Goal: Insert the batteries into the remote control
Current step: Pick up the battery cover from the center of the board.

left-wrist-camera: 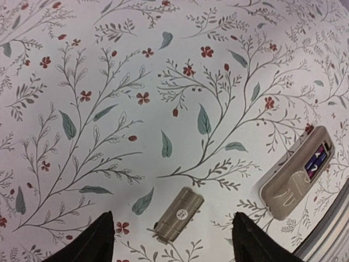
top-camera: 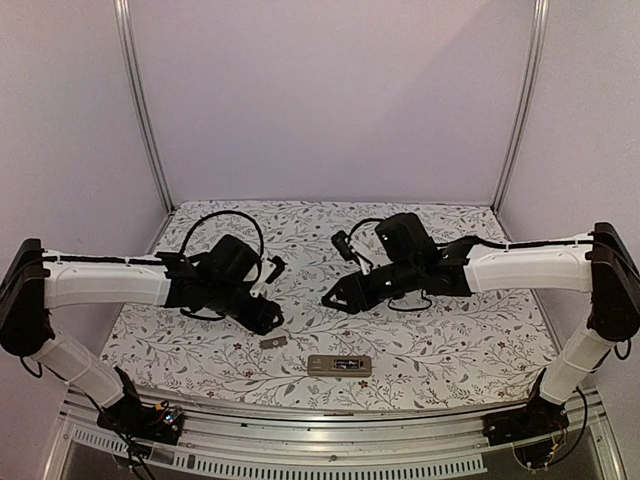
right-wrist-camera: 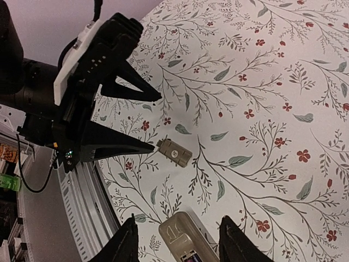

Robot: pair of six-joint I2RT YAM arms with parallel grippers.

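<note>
The remote control (top-camera: 340,365) lies tan back up near the table's front edge. Its dark oblong recess is uncovered. In the left wrist view the remote (left-wrist-camera: 289,183) shows dark bluish batteries (left-wrist-camera: 318,158) lying in the recess. The small tan cover panel (top-camera: 273,341) lies apart on the cloth, left of the remote. My left gripper (top-camera: 272,322) is open and empty, hovering over the cover panel (left-wrist-camera: 179,214). My right gripper (top-camera: 330,298) is open and empty, above the remote's end (right-wrist-camera: 182,237). The cover panel also shows in the right wrist view (right-wrist-camera: 174,152).
A white cloth with a floral print (top-camera: 450,330) covers the table. The metal front rail (top-camera: 330,440) runs just beyond the remote. The left gripper (right-wrist-camera: 157,123) and its arm fill the upper left of the right wrist view, close to my right gripper (right-wrist-camera: 178,218).
</note>
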